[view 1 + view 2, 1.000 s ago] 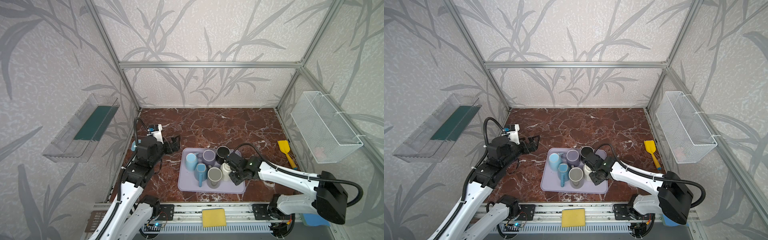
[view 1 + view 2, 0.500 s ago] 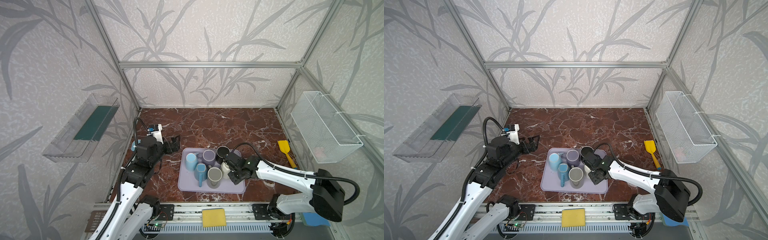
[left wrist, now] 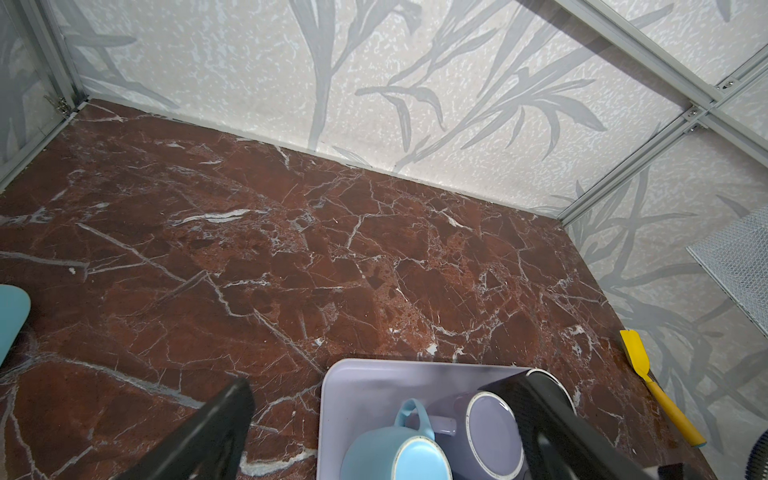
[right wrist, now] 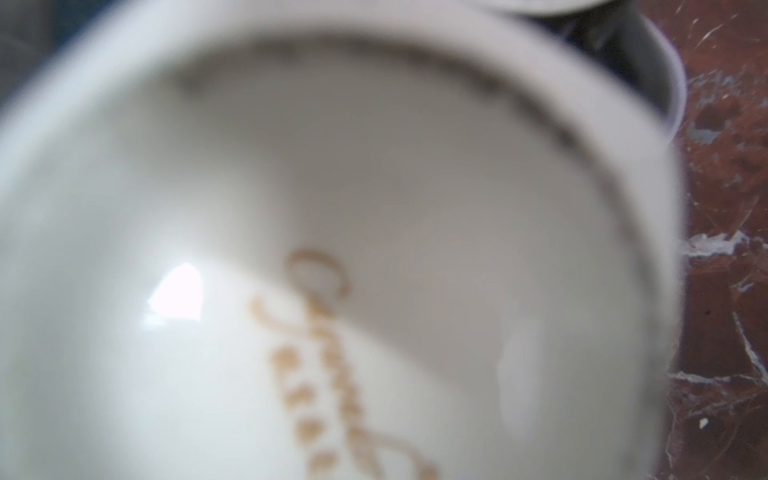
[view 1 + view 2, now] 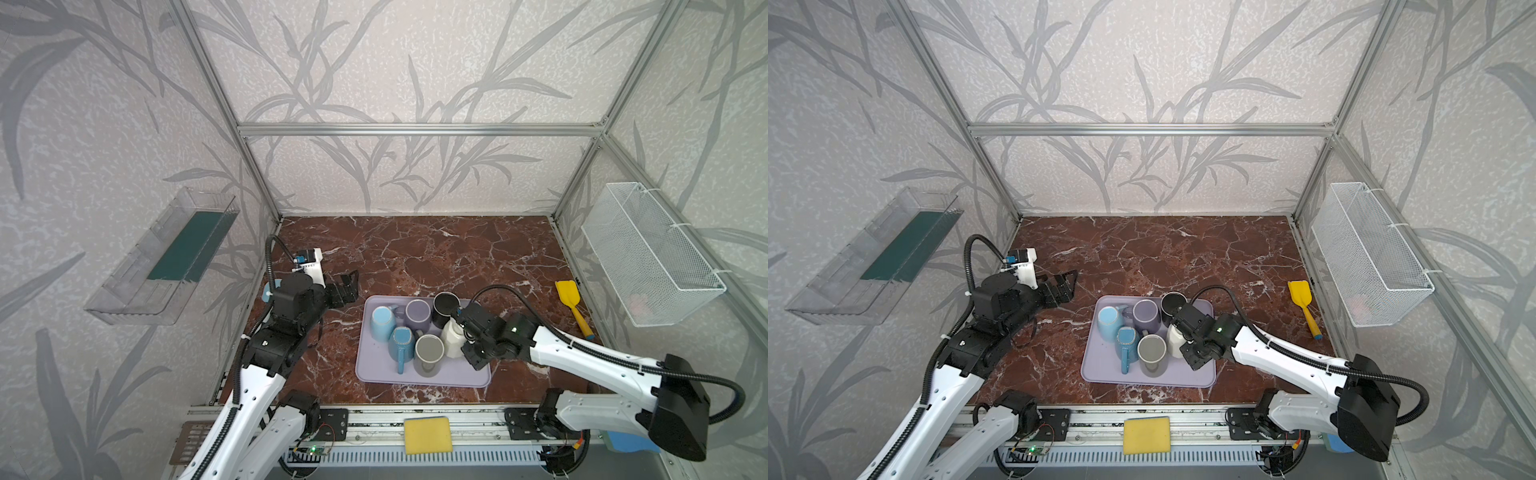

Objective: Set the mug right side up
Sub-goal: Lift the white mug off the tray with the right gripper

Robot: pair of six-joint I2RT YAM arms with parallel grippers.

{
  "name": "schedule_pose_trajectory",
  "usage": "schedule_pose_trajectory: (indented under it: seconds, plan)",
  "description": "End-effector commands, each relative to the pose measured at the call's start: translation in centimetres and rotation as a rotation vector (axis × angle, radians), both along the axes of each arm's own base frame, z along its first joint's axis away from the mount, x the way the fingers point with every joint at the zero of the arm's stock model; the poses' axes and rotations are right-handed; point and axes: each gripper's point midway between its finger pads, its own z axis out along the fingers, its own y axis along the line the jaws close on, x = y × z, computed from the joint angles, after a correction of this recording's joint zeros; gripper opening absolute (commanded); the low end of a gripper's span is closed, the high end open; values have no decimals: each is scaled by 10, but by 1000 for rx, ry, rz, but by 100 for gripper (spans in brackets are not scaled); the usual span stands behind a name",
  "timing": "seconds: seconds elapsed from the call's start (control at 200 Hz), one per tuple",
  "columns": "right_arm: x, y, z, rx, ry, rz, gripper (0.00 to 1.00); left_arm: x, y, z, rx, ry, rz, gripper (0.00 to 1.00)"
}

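A lilac tray (image 5: 374,374) (image 5: 1100,372) holds several mugs. On its right side stands the white mug (image 5: 451,340) (image 5: 1174,338), narrower end up. My right gripper (image 5: 464,338) (image 5: 1185,337) is pressed against that mug and shut on it. The mug's blurred white surface with gold lettering (image 4: 332,374) fills the right wrist view and hides the fingers. My left gripper (image 5: 347,286) (image 5: 1065,286) (image 3: 386,382) hangs open over the marble to the left of the tray, with nothing between its fingers.
Light blue (image 5: 383,323), purple (image 5: 417,312), black (image 5: 444,305), blue (image 5: 401,341) and grey (image 5: 429,354) mugs crowd the tray. A yellow spatula (image 5: 571,301) lies at the right. A wire basket (image 5: 648,257) and a clear shelf (image 5: 166,257) hang on the walls. A sponge (image 5: 428,434) sits on the front rail.
My right gripper has closed on the white mug. The left arm has not moved.
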Motion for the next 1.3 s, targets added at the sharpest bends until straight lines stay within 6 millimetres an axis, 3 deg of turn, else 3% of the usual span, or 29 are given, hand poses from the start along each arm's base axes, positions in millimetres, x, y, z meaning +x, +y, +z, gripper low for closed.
schedule_pose_trajectory:
  seconds: [0.0, 0.285, 0.545, 1.1, 1.294]
  plan:
    - [12, 9, 34, 103, -111, -6, 8, -2, 0, 12, -8, -36, 2, 99]
    - [17, 10, 75, 227, -196, -25, 6, -3, -5, 15, -22, -60, -31, 99]
    - [33, 26, 125, 414, -246, -22, 5, -4, -21, 21, -52, -49, -110, 98]
    - [109, 74, 212, 806, -395, 27, 4, -4, -58, 30, -227, -24, -277, 96]
    - [127, 88, 237, 957, -403, 81, 4, -7, -73, 37, -310, -44, -356, 95]
